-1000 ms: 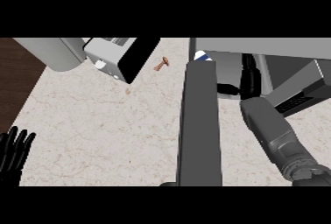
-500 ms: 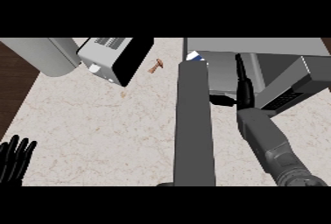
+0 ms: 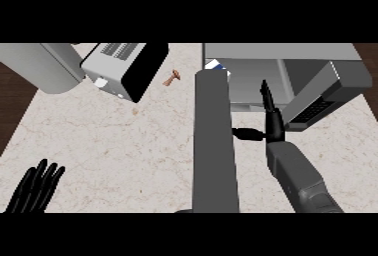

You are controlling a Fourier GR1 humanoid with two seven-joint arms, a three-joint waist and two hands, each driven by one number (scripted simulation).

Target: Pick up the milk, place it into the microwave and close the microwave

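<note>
The milk [image 3: 215, 65] sits at the microwave's [image 3: 280, 51] left front corner, up-left of the nearer right hand [image 3: 272, 122], whose fingers [image 3: 266, 95] are straight, together and empty, pointing forward.

Grey microwave [image 3: 295, 56], door [image 3: 325, 98] swung open, white-and-blue milk [image 3: 215, 64] at its left edge, mostly hidden

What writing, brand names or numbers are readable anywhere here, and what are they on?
None can be read.
The milk carton shows only blue and white patches, too small to read.
The toaster and the microwave show no legible lettering.
</note>
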